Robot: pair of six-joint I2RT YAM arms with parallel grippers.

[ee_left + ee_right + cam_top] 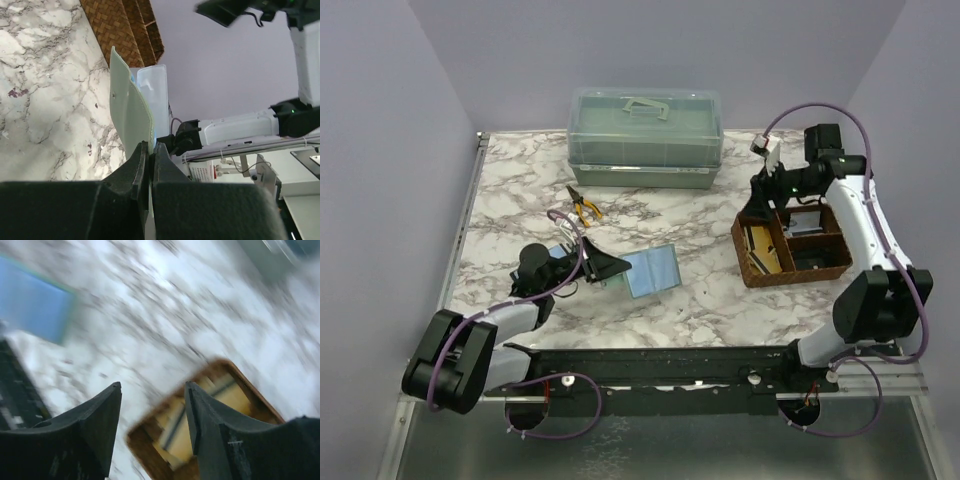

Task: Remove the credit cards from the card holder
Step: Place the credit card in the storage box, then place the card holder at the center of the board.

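While on holder (127, 105) edge, left end effector (150, 146)

We find no readable text, no label, no brand, no number, no sign in any view

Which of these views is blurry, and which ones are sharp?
Right wrist view: heavily smeared, the marble table and brown basket streaked, only the right fingers crisp. Left wrist view: sharp on the card holder, the left fingers close and dark. Top external view: evenly lit, sharp throughout.
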